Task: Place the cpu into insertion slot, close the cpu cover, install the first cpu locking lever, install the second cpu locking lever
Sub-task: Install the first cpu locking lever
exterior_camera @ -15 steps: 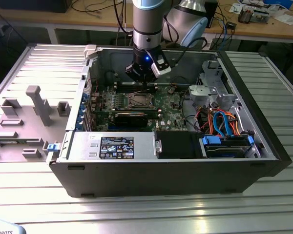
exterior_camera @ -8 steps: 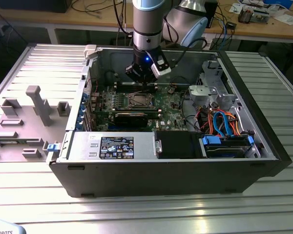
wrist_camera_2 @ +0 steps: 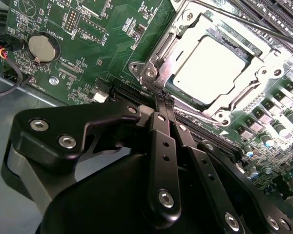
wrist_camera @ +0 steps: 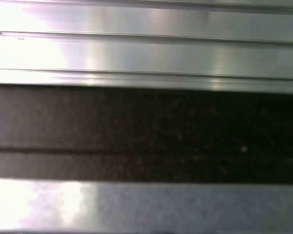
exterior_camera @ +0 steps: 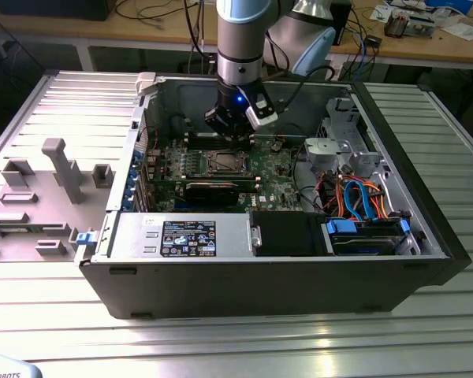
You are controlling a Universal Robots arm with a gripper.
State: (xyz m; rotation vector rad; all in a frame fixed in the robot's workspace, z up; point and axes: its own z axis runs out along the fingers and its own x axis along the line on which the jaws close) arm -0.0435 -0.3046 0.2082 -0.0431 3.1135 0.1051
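Silver cpu [wrist_camera_2: 212,68] flat under closed cpu cover [wrist_camera_2: 244,92]

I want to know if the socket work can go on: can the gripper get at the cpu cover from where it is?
Probably yes. In the second wrist view the gripper, fingers together, sits right at the edge of the cpu cover, which lies closed over the cpu, with nothing between them.

Blurred close view of horizontal bands. Across the upper part runs a pale, silvery ribbed metal surface [wrist_camera: 146,53] with thin parallel grooves and bright glare toward one side. Below it lies a wide dark band [wrist_camera: 146,131], nearly black, crossed by one faint darker line. Beneath that, a second pale grey strip [wrist_camera: 185,207] with glare.
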